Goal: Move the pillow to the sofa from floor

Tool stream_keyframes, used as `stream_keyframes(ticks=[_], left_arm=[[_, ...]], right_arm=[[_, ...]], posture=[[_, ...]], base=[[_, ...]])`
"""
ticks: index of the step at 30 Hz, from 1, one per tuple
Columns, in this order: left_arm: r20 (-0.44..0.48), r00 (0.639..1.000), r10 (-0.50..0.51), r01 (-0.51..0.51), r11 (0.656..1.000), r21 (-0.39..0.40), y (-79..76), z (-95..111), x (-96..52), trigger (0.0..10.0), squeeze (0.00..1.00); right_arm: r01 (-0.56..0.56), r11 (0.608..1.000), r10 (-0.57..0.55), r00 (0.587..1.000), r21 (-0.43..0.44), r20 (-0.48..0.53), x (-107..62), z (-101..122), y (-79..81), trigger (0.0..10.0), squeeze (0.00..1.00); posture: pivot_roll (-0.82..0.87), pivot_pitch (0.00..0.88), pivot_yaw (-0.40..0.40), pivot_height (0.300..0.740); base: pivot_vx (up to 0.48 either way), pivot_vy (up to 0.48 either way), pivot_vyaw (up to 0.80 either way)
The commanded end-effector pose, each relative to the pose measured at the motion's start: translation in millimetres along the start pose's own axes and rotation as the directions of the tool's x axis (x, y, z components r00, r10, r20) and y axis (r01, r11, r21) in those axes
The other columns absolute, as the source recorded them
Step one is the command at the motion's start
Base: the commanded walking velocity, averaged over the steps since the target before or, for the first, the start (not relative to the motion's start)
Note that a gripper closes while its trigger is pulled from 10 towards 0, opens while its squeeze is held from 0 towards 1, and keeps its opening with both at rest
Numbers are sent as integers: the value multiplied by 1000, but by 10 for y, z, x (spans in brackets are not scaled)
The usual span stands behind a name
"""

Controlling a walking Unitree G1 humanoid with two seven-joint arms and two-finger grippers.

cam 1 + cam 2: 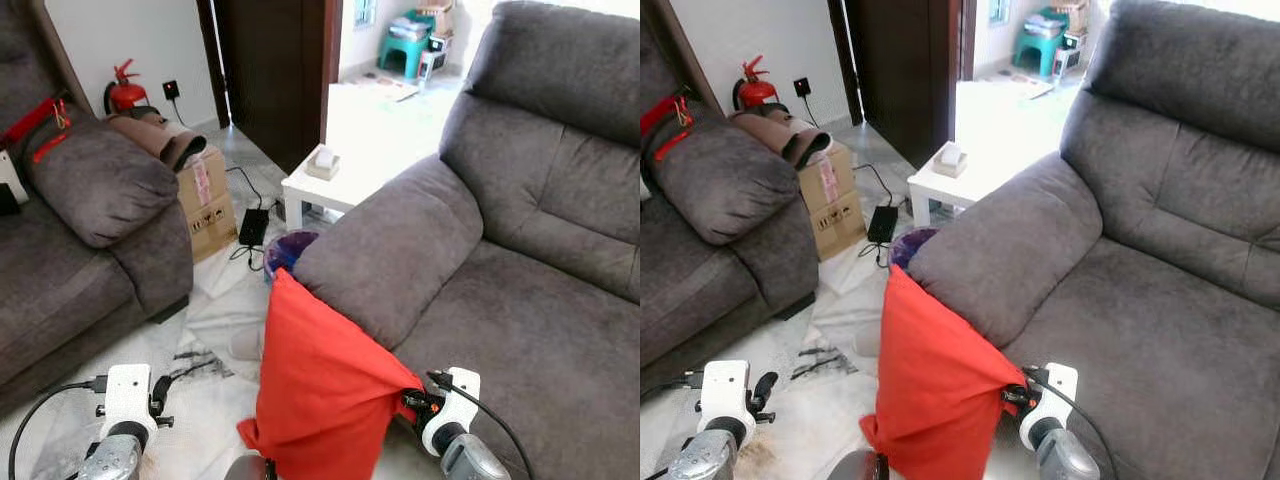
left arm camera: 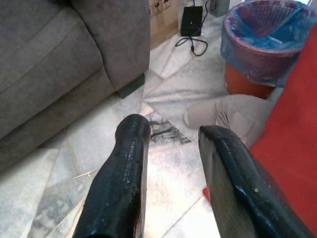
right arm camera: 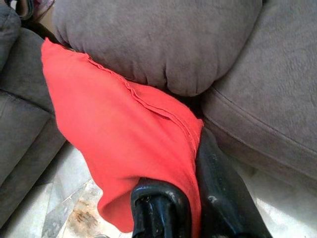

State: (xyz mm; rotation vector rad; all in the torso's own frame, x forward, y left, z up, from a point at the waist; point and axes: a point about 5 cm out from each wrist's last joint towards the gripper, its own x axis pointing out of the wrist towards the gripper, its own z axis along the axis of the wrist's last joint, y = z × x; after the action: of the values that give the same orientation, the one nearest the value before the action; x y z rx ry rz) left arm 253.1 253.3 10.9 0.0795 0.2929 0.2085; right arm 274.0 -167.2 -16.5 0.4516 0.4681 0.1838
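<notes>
- Gripping one edge of the red pillow point(image 3: 119, 134), the right gripper point(image 3: 190, 198) pinches the fabric between its fingers.
- Pillow leans against the sofa point(image 1: 520, 260) armrest, off the seat.
- Left gripper point(image 2: 173, 163) hangs open above the floor point(image 2: 168, 89).

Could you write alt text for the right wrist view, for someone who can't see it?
The right gripper pinches an edge of a red pillow, which hangs against the grey sofa's armrest. Pale floor shows below.

Parted left fingers point(image 2: 124, 178) above floor point(image 2: 168, 173) beside pillow point(image 2: 292, 144).
</notes>
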Motion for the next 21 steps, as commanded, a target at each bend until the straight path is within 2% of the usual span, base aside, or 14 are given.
stream_keyframes(ticks=[1, 3, 9, 17, 18, 21], left_arm=[[-7, 1000, 16, -16, 1000, -5, 12, -32, -7, 10000, 0], [-16, 1000, 17, -17, 1000, -14, 0, -65, -13, 10000, 0], [-135, 991, 3, -3, 1000, -4, -34, -285, -45, 10000, 0], [-219, 976, 23, -23, 1000, 1, 4, -407, -68, 10000, 0], [-269, 963, 25, -27, 1000, -5, -4, -492, -108, 10000, 0], [-333, 943, 19, -28, 999, -22, -39, -600, -162, 10000, 0]], right_arm=[[-18, 999, 23, 994, -49, 103, 42, 269, -4, 10000, 0], [-8, 999, 13, 994, -39, 109, 44, 288, -15, 10000, 0], [13, 1000, -12, 993, -9, 119, 56, 310, -21, 10000, 0], [-2, 1000, 3, 993, -8, 116, 51, 301, -20, 10000, 0], [-6, 1000, 6, 993, -5, 117, 43, 292, -26, 10000, 0], [-3, 1000, 4, 993, -8, 118, 39, 294, -33, 10000, 0]], posture=[[151, 1, -29, 685], [160, 0, -37, 695], [167, 0, -55, 740], [170, 0, -65, 740], [170, 0, -63, 740], [164, 0, -59, 740]], base=[[0, 0, 0], [0, 0, 0], [0, 0, 0], [0, 0, 0], [0, 0, 0], [0, 0, 0]])
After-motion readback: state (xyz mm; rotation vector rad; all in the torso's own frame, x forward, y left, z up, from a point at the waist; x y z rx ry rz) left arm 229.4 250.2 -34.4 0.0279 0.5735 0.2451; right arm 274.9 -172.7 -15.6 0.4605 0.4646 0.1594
